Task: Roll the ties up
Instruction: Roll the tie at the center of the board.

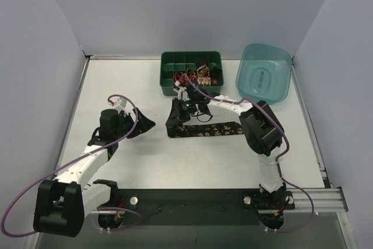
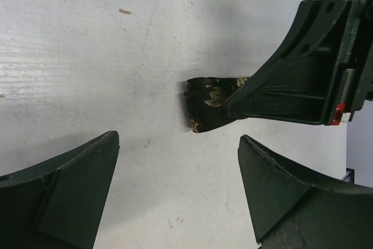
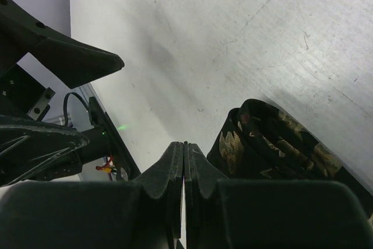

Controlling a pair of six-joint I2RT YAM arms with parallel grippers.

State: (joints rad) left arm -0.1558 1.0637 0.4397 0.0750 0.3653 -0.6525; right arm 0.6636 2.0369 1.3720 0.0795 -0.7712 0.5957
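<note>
Claws: left claw spread wide, empty; right claw pinched closed beside tie end

Robotics lab, test cell. A scuffed white table is enclosed on three sides by plain pale panels. A left arm and right arm are mounted at the near edge by an aluminium rail. Purple cables are left exposed.
</note>
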